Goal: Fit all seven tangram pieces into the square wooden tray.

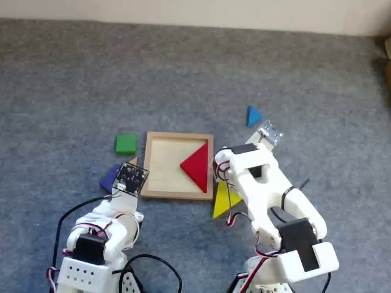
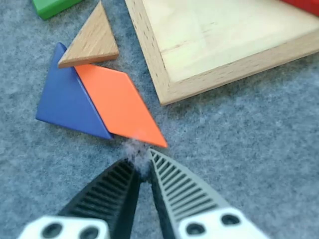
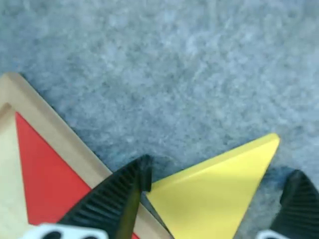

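Left gripper sits low over the carpet, fingers pressed together just short of the orange parallelogram. Right gripper straddles the yellow triangle, fingers spread (the arm half hides it from above), beside the wooden tray, which holds the red triangle.

Left gripper: jaws pressed together, angled downward, near left. Right gripper: jaws spread wide, right arm extended farther.
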